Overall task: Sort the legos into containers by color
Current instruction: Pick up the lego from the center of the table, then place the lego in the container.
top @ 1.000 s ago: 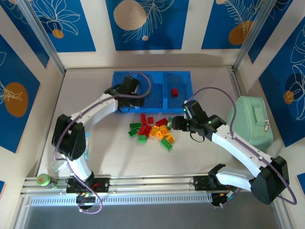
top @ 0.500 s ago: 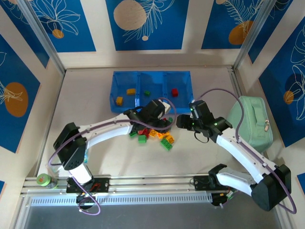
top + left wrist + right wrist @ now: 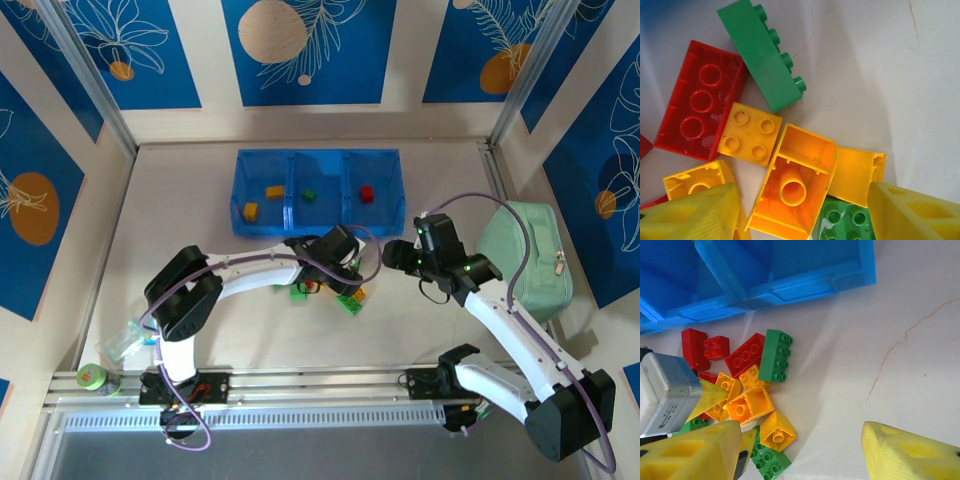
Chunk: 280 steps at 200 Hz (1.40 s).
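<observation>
Legos (image 3: 350, 300): we see the loose heap right under the left pincer (image 3: 345, 262) and just beside the right pincer (image 3: 395, 255); two yellow, one green and one red already lie sorted
Containers (image 3: 320, 227): beyond both pincers, apart from the heap, three compartments side by side
Left pincer state: fingers spread low over the heap, pinching nothing that we can make out; an upturned orange brick (image 3: 792, 190) sits between the fingertips, a yellow square brick (image 3: 750, 132) just ahead of it, a green brick (image 3: 842, 222) tucked against its side
Right pincer state: fingers spread above bare table (image 3: 840, 390), nothing between them, the heap off toward one finger
Step, as we judge it: the left pincer is lining up on the orange brick
Risk, crowding: bricks touch one another here, so closing could catch a second colour or shove neighbours aside
Risk, slip: the orange brick lies hollow side up and skewed, so it may twist out
Risk, arms: both pincers hang close together over one heap, so we fear a bump if both reach in
</observation>
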{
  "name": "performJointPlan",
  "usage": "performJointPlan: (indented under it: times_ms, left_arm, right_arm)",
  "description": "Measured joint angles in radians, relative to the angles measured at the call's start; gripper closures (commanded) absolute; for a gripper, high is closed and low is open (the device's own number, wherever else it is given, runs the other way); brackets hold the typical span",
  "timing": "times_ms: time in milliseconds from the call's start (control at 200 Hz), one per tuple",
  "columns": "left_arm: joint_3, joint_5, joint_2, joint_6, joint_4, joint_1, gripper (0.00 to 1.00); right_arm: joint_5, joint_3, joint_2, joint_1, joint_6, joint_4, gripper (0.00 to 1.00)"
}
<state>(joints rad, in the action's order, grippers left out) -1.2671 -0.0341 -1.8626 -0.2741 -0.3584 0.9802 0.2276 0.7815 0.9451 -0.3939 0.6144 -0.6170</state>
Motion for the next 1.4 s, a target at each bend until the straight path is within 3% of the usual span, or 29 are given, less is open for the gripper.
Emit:
performJointPlan:
  times_ms: [290,640,971,1086,1226,1401]
  left_arm:
    - [-0.006,-0.003,-0.053,0.02,0.0,0.004,0.4]
    - [-0.019,-0.052,-0.073,0.047,-0.016,0.013,0.69]
    - [-0.004,-0.071,-0.003,0.04,-0.021,-0.011,0.74]
    - [0.018,-0.053,0.119,0.025,-0.008,-0.09,0.74]
    - [0.03,-0.045,0.254,0.0,0.026,-0.259,0.74]
    - [0.006,-0.058,0.271,-0.032,0.012,-0.435,0.74]
  right_arm:
    - [-0.023,-0.006,0.0,0.013,0.0,0.005,0.35]
    - [-0.031,-0.006,0.0,0.017,0.0,0.024,0.36]
    - [-0.031,-0.026,-0.018,0.021,0.001,0.027,0.37]
    - [-0.031,-0.035,-0.022,0.022,0.001,0.027,0.37]
    - [-0.031,-0.051,-0.029,0.023,0.008,0.028,0.37]
    - [-0.046,-0.062,-0.031,0.023,0.016,0.034,0.38]
